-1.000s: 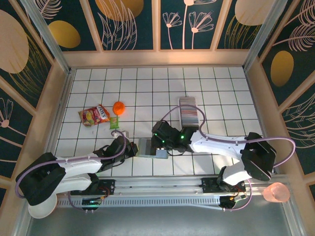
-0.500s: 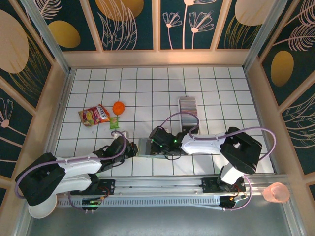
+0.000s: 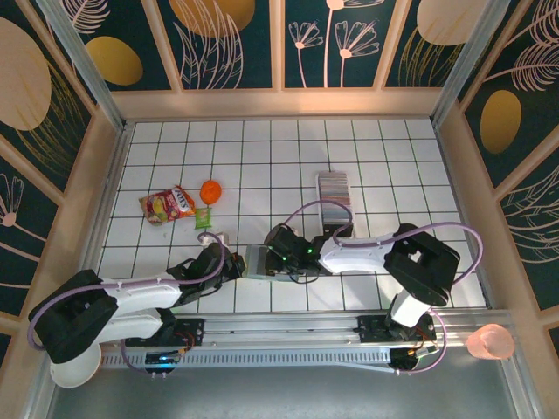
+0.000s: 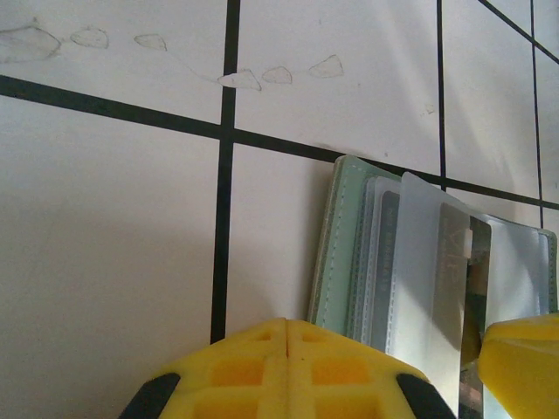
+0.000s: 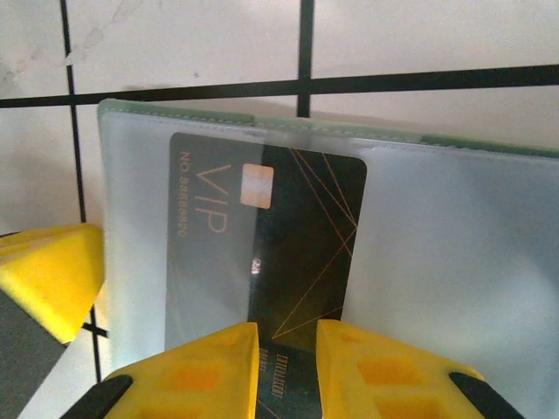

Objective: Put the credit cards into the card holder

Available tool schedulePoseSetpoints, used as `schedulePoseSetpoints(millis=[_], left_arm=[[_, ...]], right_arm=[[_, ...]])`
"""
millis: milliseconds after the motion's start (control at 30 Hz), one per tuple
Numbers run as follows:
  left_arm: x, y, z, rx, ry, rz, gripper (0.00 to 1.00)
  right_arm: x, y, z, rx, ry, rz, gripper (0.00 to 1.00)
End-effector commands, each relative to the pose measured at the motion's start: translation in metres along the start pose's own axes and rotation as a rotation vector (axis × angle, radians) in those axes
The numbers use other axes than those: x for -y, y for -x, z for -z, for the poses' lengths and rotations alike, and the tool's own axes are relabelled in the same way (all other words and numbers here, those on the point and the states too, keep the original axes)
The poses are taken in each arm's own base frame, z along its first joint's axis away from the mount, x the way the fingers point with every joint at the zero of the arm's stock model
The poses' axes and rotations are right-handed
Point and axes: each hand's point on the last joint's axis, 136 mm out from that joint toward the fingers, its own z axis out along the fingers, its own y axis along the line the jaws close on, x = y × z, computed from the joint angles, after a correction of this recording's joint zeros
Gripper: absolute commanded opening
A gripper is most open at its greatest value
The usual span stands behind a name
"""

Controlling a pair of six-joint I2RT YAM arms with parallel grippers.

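Black VIP credit card [image 5: 297, 236]: partly in sage-green folding card holder [image 4: 336, 253], long axis running straight ahead of narrowly parted, empty right jaws; left jaws shut, empty.

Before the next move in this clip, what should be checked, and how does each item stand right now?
1. The card holder lies open and flat: ok.
2. The VIP card is started in a clear sleeve: ok, right long side sticks out.
3. The right gripper has the card: cannot tell; jaws slightly apart over its lower end.
4. The left gripper steadies the holder: shut at its edge; contact cannot tell.
5. Spare credit cards wait farther back: ok.
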Motion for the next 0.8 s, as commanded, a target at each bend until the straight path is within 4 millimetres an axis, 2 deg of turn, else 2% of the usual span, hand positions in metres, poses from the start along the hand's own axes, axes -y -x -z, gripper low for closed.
schedulePoseSetpoints(millis=[0,300,400,533,667,767], left_arm=[[-0.007,-0.022,-0.003,-0.086,0.007,0.001,0.0],[-0.009,-0.022,-0.001,-0.077,0.009,0.01,0.0],[-0.01,-0.022,-0.001,-0.079,0.01,0.011,0.0],[-0.01,-0.022,-0.001,-0.075,0.01,0.013,0.0],[-0.007,-0.02,-0.001,-0.068,0.0,0.016,0.0],[-0.007,-0.021,-0.001,-0.074,-0.004,0.018,0.0]], right_arm=[[0.001,-0.001,-0.007,-0.008,0.016,-0.024,0.25],[-0.02,0.002,-0.016,-0.011,0.094,-0.024,0.25],[-0.031,0.009,-0.007,0.024,0.127,-0.013,0.25],[-0.042,0.021,0.015,0.091,0.161,0.001,0.26],[-0.029,0.024,0.032,0.138,0.111,-0.01,0.29],[-0.007,0.016,0.041,0.144,0.035,-0.039,0.29]])
